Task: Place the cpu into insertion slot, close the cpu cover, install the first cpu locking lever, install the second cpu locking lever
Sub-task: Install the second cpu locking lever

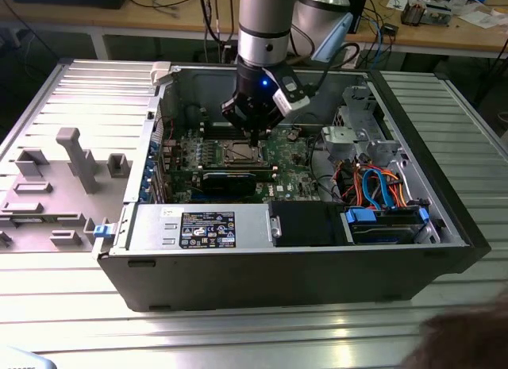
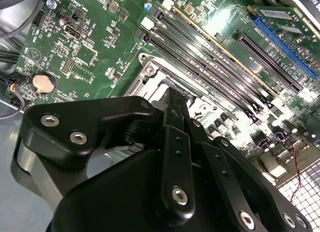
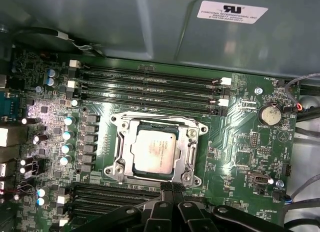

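Lying open on its side on the ribbed grey tabletop, the computer case exposes the green motherboard, and the arm reaches down into it from above. In the first wrist view the insertion slot sits at the board's middle with the cpu already seated in it, and the cpu cover appears to lie down around the chip, its window framing the silvery top. The tool hangs just beside the socket's edge, apart from the chip, fingers drawn together and holding nothing. The cover looks a thin, stiff, springy plate, best pressed at its rim; the chip is light, rigid and probably fragile underneath, so its edges are the safe hold. The levers are thin but can be made out along the socket's sides.
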`<state>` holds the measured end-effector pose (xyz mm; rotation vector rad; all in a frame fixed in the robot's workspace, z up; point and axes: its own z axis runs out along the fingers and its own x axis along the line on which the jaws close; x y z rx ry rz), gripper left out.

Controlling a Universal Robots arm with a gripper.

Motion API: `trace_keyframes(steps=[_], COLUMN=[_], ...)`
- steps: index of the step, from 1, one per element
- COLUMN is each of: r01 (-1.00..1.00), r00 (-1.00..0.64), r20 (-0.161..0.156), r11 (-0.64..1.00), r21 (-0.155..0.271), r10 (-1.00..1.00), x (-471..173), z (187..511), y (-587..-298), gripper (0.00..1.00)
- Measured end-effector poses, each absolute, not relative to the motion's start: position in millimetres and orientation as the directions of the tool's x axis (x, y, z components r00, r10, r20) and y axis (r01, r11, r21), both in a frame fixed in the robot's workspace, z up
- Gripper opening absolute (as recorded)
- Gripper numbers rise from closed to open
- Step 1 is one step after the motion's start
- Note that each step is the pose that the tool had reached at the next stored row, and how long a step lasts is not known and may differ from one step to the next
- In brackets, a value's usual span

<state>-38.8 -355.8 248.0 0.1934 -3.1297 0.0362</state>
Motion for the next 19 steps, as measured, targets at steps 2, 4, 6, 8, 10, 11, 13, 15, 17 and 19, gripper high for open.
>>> trace_keyframes(steps=[2, 4, 6, 8, 10, 11, 13, 15, 17, 19], r01=[-0.123, -0.123, -0.123, -0.123, -0.123, -0.123, -0.123, -0.123, -0.123, -0.123], r00=[-0.992, -0.992, -0.992, -0.992, -0.992, -0.992, -0.992, -0.992, -0.992, -0.992], r20=[0.006, 0.005, 0.001, -0.002, -0.006, -0.01, -0.014, -0.015, -0.016, -0.016], r11=[0.992, 0.992, 0.992, 0.991, 0.989, 0.986, 0.982, 0.98, 0.979, 0.979], r21=[-0.016, -0.006, 0.024, 0.051, 0.08, 0.112, 0.144, 0.155, 0.164, 0.164], r10=[-0.123, -0.123, -0.123, -0.123, -0.123, -0.123, -0.123, -0.122, -0.122, -0.122], x=[-39, -39, -39, -39, -39, -39, -39, -39, -39, -39], z=[248, 248, 248, 248, 248, 248, 248, 248, 248, 248], y=[-358, -361, -365, -367, -368, -369, -369, -369, -369, -370], gripper=[0.11, 0.11, 0.11, 0.11, 0.11, 0.11, 0.11, 0.11, 0.11, 0.11])
